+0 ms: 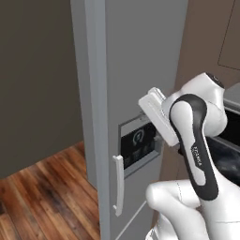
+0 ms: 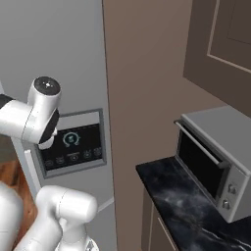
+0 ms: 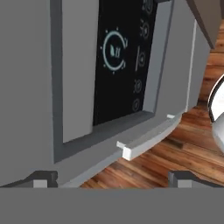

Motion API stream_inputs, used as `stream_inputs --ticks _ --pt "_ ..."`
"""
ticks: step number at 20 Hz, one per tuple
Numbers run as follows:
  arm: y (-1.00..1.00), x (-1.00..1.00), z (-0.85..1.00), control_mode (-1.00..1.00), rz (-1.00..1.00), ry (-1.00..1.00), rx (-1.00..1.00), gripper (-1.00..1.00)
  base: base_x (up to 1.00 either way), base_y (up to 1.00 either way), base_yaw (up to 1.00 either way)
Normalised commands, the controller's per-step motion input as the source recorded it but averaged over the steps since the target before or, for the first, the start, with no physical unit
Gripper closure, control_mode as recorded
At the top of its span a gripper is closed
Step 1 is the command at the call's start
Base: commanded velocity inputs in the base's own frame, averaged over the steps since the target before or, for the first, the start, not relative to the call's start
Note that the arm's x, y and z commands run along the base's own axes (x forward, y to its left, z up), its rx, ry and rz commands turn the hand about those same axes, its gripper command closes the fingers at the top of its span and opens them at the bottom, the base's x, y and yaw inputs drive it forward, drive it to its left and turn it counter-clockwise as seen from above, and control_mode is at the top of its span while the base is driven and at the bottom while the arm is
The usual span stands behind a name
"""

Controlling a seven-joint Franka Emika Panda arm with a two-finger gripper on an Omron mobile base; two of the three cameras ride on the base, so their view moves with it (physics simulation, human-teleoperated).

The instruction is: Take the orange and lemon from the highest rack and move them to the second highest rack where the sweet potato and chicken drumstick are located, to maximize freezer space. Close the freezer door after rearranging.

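Observation:
The tall grey freezer [image 1: 136, 56] stands in front of me with its door partly open. Its dark dispenser panel [image 3: 118, 61] is close ahead in the hand view, rolled on its side, and also faces me in the right base view [image 2: 73, 144]. A white bar handle [image 1: 118, 185] runs down the freezer door [image 1: 110, 93] below and left of the panel. My gripper [image 3: 113, 177] hovers open just off the panel, its fingertips [image 3: 43, 177] wide apart with nothing between them. The orange, lemon, sweet potato, chicken drumstick and both racks are hidden behind the partly open door.
A grey countertop oven [image 2: 215, 157] sits on a black marble counter [image 2: 166, 196] to the right of the freezer. A brown cabinet wall [image 2: 142, 73] stands between them. Wooden floor [image 1: 42, 197] lies open to the freezer's left.

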Motion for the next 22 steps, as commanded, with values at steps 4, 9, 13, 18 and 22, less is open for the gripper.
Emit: stream_inputs --ticks 4,9,13,18,22 --pt "0.39 0.73 0.09 -1.0 -0.26 0.0 0.0 -1.0 0.0 0.0 0.0" --pt "0.36 0.68 0.0 -1.0 -0.4 0.0 0.0 -1.0 0.0 0.0 0.0" --pt "0.28 0.67 0.0 -1.0 -0.46 0.0 0.0 -1.0 0.0 0.0 0.0" --pt "0.18 0.59 0.0 -1.0 -0.44 0.0 0.0 -1.0 0.0 0.0 0.0" --pt "0.06 0.67 0.0 -1.0 -0.37 0.08 0.0 -1.0 0.0 0.0 0.0"
